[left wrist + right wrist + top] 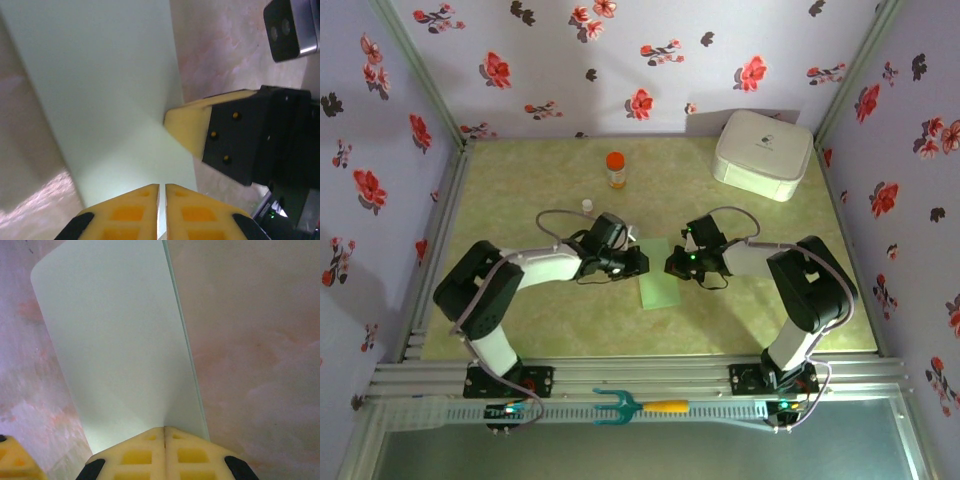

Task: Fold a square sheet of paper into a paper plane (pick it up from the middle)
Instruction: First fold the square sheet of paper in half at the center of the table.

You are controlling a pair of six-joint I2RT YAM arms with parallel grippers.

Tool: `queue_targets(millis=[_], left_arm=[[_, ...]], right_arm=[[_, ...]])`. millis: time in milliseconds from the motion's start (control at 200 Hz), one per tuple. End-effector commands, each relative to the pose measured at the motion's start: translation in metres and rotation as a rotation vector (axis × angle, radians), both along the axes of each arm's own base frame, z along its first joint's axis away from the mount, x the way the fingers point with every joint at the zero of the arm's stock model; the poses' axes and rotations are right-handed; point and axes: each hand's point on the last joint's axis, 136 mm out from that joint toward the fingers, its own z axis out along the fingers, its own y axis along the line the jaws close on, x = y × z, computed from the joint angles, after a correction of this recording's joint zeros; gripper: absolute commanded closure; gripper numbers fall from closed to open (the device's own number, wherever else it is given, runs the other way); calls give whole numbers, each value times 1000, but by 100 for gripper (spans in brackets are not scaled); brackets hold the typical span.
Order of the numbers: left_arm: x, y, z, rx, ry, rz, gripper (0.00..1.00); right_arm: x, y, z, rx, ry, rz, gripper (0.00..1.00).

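"Top external view first: where is the paper?"

"The pale green sheet of paper (658, 278) lies near the middle of the table (520, 190). It is a narrow rectangle, not a square, and it sits between the tips of the two arms."

"Folded, then?"

"The right wrist view shows a doubled edge along its right side, one layer lying on the other. One far corner looks rounded."

"And the pincers?"

"The right gripper (164, 432) has its yellow fingers pressed together. The sheet's near edge rises into the seam between them, so it pinches the paper. The left gripper (162, 192) has its fingers almost together, with a hairline slit between them and a pale strip in it. It does not nip the sheet. From above, the left one meets the sheet from its left and the right one from its right. In the left wrist view, a right fingertip touches the sheet's long edge."

"What lies around?"

"An orange-capped bottle (615, 170) stands upright towards the back. A small white object (587, 205), too small to name, is nearer the left arm. A white rounded box (763, 152) sits in the far right corner. A teal fork-shaped tool (638, 406) with a yellow handle lies on the metal rail (440, 380) between the arm bases. Floral walls (570, 60) enclose the table on three sides."
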Motion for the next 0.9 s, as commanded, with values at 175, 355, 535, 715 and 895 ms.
queue_targets(millis=[175, 355, 535, 715, 895], left_arm=[[-13, -1, -33, -6, 92, -23, 87], [-21, 18, -64, 39, 131, 6, 87], [-17, 15, -58, 13, 137, 14, 87], [3, 5, -17, 17, 108, 30, 86], [18, 8, -9, 111, 104, 25, 86]], right_arm=[[-34, -43, -48, -208, 150, -52, 100], [-35, -43, -49, -210, 155, -52, 100], [-34, -43, -49, -211, 156, -49, 100], [-35, -44, -47, -217, 154, -51, 100], [-34, -44, -47, -215, 153, -48, 100]])
